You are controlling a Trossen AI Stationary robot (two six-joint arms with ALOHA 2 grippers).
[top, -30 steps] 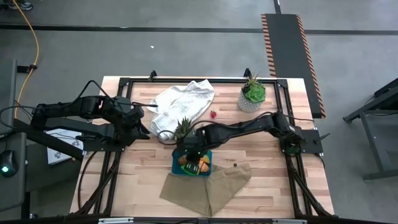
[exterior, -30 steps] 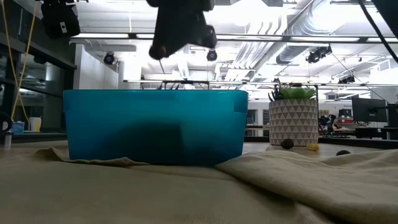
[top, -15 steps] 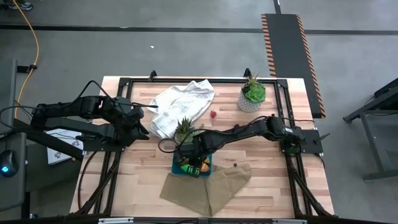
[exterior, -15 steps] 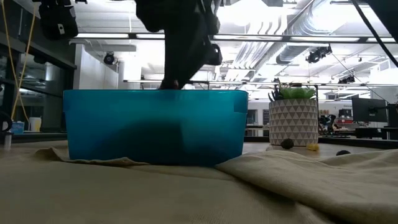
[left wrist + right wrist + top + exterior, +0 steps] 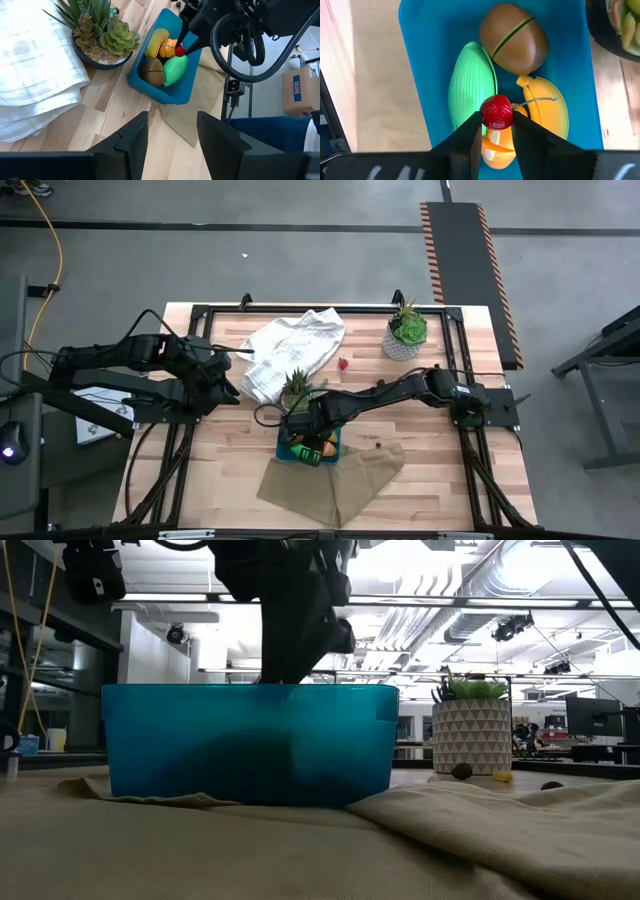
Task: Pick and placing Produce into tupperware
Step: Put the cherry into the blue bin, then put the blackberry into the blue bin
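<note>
Above the surface [image 5: 420, 395], the high view shows the right arm reaching across to the tupperware [image 5: 335, 442], which sits beside a potted succulent [image 5: 296, 388] and partly on a tan cloth [image 5: 340, 480]. The left arm waits at the left edge near a white towel [image 5: 290, 345]. A small red piece of produce [image 5: 342, 364] lies loose on the wood, well apart from the container.

From table height, the low view shows the right arm descending behind the teal wall [image 5: 250, 745]; the contents are hidden.

From the left wrist view, the left end effector [image 5: 172, 131] is parted and holds nothing. The container holds a banana [image 5: 156, 40], a kiwi [image 5: 153, 72] and a green pepper [image 5: 174, 70].

From the right wrist view, the right end effector [image 5: 496, 129] is closed on a red cherry [image 5: 496, 112], pinched across its round body just above the orange piece [image 5: 496, 148] in the container.

Handling judgement: the cherry appears light, rigid and smooth, so it may roll or slip. A grip across the widest part is preferable; the thin stem [image 5: 535, 102] looks too slight to hold.
</note>
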